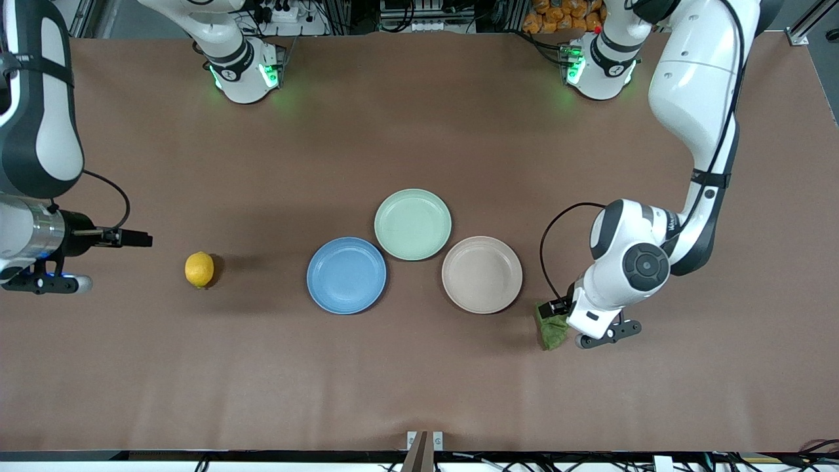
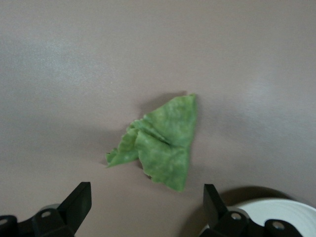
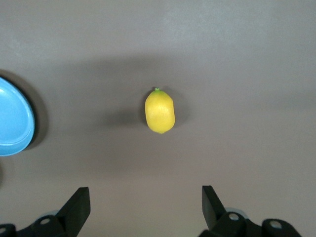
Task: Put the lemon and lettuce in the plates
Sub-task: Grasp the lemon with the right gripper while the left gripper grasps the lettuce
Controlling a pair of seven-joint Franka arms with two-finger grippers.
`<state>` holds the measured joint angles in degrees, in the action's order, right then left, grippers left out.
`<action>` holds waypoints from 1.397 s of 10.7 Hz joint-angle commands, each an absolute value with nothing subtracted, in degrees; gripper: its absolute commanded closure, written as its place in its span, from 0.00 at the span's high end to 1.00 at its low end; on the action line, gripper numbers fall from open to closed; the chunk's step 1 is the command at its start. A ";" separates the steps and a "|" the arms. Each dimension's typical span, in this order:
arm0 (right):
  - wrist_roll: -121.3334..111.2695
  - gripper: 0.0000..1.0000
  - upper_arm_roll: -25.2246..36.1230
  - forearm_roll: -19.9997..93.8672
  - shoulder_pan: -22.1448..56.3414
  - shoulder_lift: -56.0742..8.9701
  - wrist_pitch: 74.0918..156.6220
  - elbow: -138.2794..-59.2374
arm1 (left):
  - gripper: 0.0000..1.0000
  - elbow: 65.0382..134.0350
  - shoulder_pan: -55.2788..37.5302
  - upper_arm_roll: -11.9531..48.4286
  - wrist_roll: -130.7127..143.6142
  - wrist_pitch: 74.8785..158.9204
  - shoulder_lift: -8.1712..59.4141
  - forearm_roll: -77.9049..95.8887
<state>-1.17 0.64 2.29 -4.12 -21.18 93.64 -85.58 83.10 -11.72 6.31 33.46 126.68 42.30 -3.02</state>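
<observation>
The yellow lemon point(image 1: 199, 269) lies on the brown table toward the right arm's end, beside the blue plate point(image 1: 346, 275). It also shows in the right wrist view point(image 3: 159, 111), ahead of my right gripper point(image 3: 145, 197). My right gripper point(image 1: 141, 239) is open and empty, a short way from the lemon. The beige-pink plate point(image 1: 482, 274) is empty, as is the blue one point(image 3: 12, 121). The green lettuce point(image 1: 552, 331) lies on the table beside the beige-pink plate, toward the left arm's end. My left gripper point(image 1: 552, 313) hovers over it, open and empty point(image 2: 146, 197), with the lettuce point(image 2: 165, 143) just ahead of its fingertips.
A mint green plate point(image 1: 413, 224) sits empty, close to both other plates and farther from the front camera than they are. The left arm's elbow and forearm point(image 1: 695, 118) hang over the table at its end.
</observation>
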 commanded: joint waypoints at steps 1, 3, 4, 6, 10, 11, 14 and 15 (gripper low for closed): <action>-2.55 1.00 0.17 3.34 -5.18 -20.92 100.25 -90.68 | 1.00 81.30 -13.88 3.96 35.94 130.14 45.08 -4.57; -3.33 1.00 0.09 3.34 -5.19 -21.01 106.41 -94.81 | 1.00 81.30 -14.33 3.60 37.52 133.66 46.66 -4.57; -4.30 1.00 0.09 3.34 -5.19 -21.01 110.44 -97.44 | 1.00 81.30 -14.33 3.60 37.96 135.25 47.37 -4.57; -5.62 1.00 0.09 3.34 -5.27 -21.61 116.61 -100.89 | 1.00 81.30 -14.33 3.60 38.76 136.58 48.33 -4.40; -5.89 1.00 0.09 3.34 -5.36 -25.74 120.66 -101.25 | 1.00 81.47 -14.06 3.69 40.52 137.45 49.83 -4.22; -5.89 1.00 0.09 3.34 -5.10 -26.88 121.72 -101.25 | 1.00 81.65 -14.06 3.69 40.52 138.16 50.01 -4.13; -5.89 1.00 0.09 3.34 -5.01 -27.95 130.83 -106.23 | 0.39 81.83 -14.24 3.69 40.87 138.16 50.01 -3.78; -5.89 1.00 0.09 3.34 -5.01 -27.95 132.26 -107.39 | 0.26 81.91 -14.41 3.69 41.39 138.16 50.01 -4.13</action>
<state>-4.83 0.60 2.35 -4.39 -28.69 129.29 -104.39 82.73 -13.63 4.15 39.13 137.66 49.47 -3.10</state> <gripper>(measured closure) 0.000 0.414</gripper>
